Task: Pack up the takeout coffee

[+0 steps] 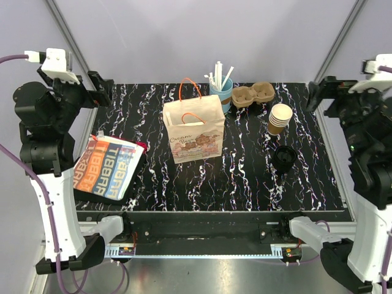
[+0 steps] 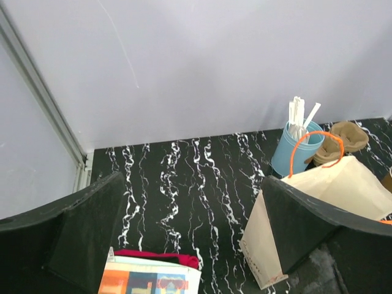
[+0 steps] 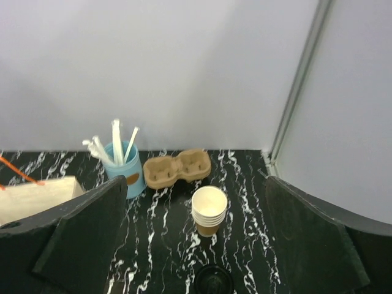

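Right wrist view shows the black lid that left wrist misses; left hand and right hand gape open.

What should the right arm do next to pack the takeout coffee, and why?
Probably lower the open right gripper toward the round black plastic lid: it sits on that arm's side, nearer than the stack of tan paper cups, and nothing is held yet.

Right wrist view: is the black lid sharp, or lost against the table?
Right wrist view: the black lid sits dim at the bottom edge, blending into the dark table; top view: its outline reads more clearly, no glare; left wrist view: not visible.
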Controlling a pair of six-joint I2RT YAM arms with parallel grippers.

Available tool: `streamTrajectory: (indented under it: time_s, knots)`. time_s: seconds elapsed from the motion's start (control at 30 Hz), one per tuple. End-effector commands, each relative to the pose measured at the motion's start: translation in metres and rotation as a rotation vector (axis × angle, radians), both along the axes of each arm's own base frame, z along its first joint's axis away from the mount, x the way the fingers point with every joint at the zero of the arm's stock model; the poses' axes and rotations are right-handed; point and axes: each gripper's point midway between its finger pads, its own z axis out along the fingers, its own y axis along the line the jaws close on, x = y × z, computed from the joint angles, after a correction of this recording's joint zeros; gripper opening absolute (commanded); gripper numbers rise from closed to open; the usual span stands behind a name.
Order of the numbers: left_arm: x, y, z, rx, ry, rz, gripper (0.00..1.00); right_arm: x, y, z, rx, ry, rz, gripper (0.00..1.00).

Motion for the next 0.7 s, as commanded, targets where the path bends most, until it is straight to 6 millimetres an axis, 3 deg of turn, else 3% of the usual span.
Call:
streamTrajectory:
  time_s: [0.0,0.1,0.4,0.67]
  knots:
    - [-0.017,0.000,0.016,0.010,-0.031,-0.004,0.99,-0.040,-0.027,0.031,0.027,-0.093,-0.117,1.00]
    - [-0.019,0.003,0.014,0.002,-0.029,0.005,0.99,-0.041,-0.035,0.027,0.019,-0.090,-0.160,1.00]
    - [-0.015,0.019,0.014,-0.024,-0.031,0.075,0.99,-0.001,0.015,-0.010,-0.008,0.008,0.081,1.00]
    - [-0.009,0.014,0.005,-0.028,-0.006,0.038,0.99,0.013,0.028,-0.021,-0.004,0.044,0.134,1.00]
